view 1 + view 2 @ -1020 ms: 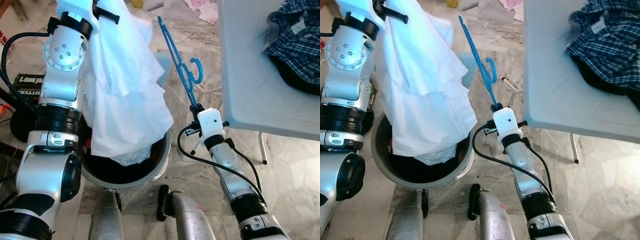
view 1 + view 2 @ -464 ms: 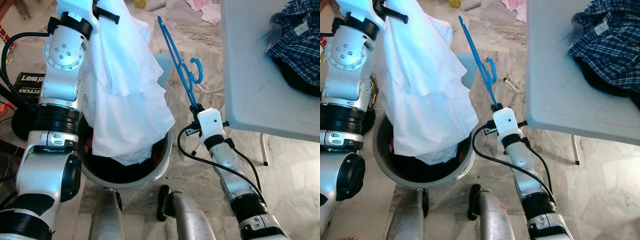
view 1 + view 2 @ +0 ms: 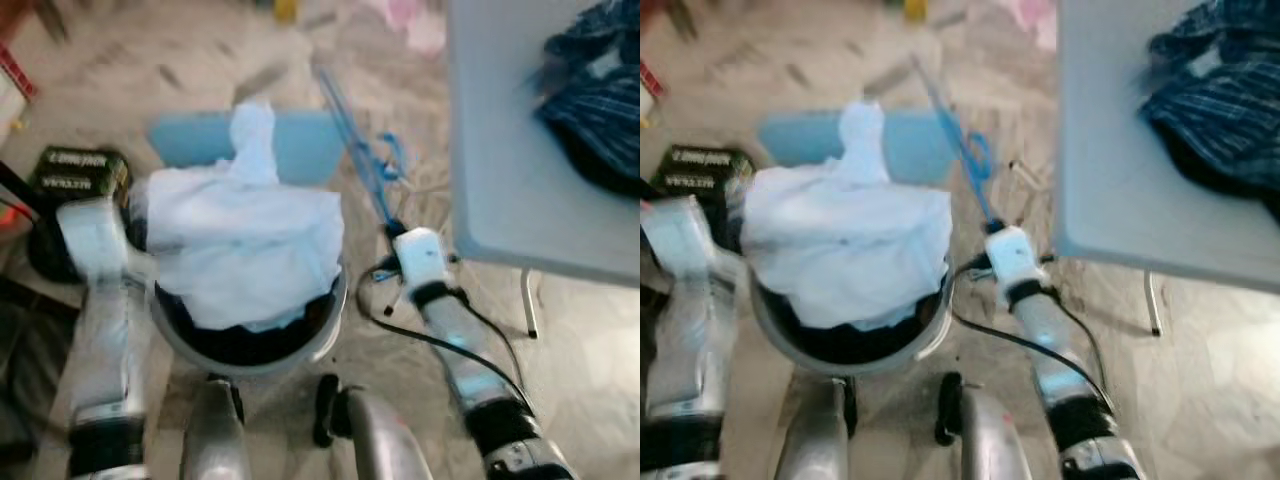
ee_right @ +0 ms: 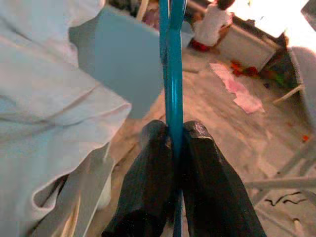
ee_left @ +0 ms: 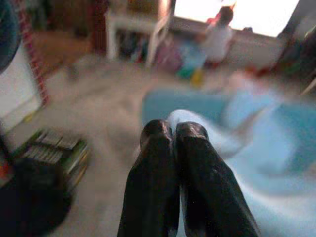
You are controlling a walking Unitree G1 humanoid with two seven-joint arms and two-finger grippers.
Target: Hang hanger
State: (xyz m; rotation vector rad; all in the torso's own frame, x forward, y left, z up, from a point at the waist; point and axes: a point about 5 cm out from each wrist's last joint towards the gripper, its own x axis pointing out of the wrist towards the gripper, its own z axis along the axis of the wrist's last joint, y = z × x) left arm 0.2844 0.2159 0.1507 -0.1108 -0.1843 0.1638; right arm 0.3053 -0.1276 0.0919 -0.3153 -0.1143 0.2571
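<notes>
Fingers [image 4: 158,163] of the right gripper [image 4: 174,143] pinch the blue hanger [image 3: 362,150] low on its thin, stiff, light bar — hook toward 12 o'clock — while the left gripper [image 5: 174,136] stays closed on white cloth [image 3: 240,250].

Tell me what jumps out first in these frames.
The white cloth heaped over the round basket at the robot's feet, a pinch of it held by the left gripper. Next, the blue hanger clamped in the right gripper, pointing up beside the grey table with a plaid shirt.
</notes>
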